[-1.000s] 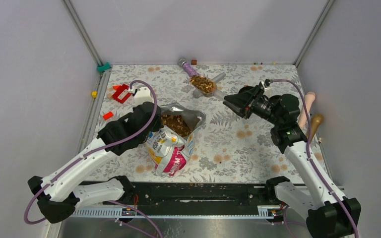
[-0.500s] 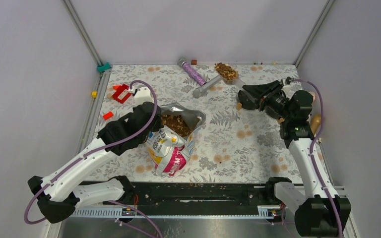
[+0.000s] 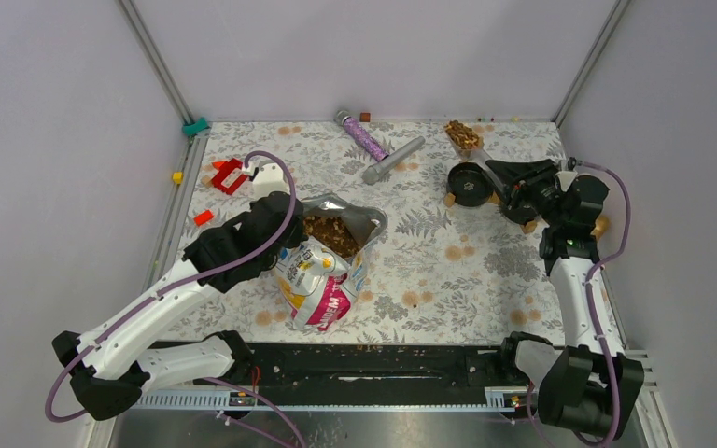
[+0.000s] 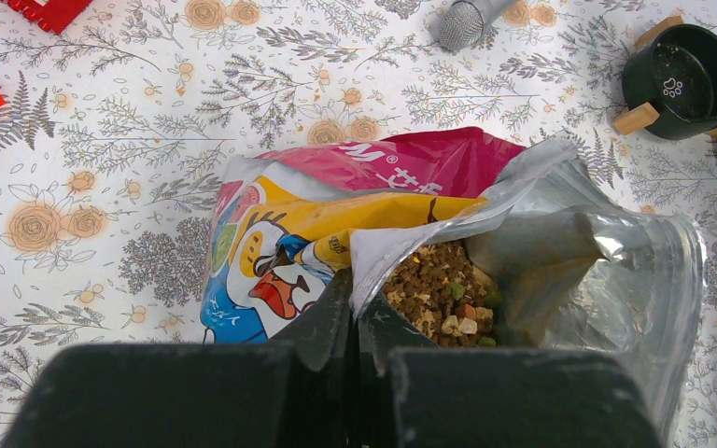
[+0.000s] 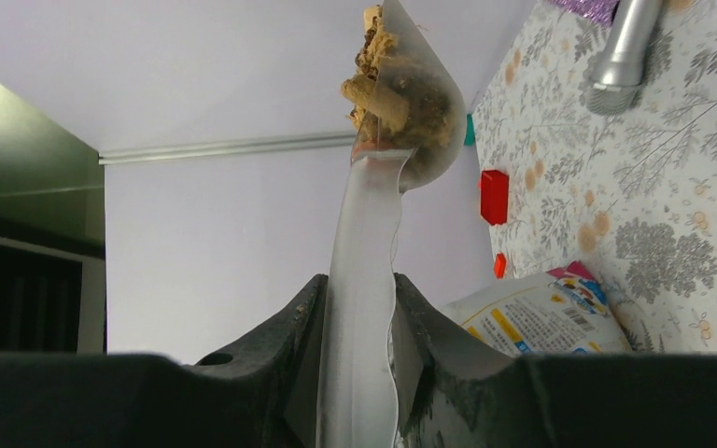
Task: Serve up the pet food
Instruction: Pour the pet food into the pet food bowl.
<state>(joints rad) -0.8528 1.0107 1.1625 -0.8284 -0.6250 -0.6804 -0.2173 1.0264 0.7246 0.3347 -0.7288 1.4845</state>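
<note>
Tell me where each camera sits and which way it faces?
Top view: high behind the arms, looking down on the table; both arms show, left tool at the pet food bag, right tool holding a clear scoop of kibble near a black bowl.
Left wrist: rides the left arm, looks along its shut tool pinching the bag's rim.
Right wrist: rides the right arm, tilted sideways, looks along its tool up the scoop.
Shared: all three show the bag.

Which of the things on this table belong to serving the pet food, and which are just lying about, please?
In use:
- kibble
- bag, pinched by the left hand
- scoop, in the right hand
- black bowl

Lying about:
- microphone
- purple glitter microphone
- red blocks
- yellow cube
</note>
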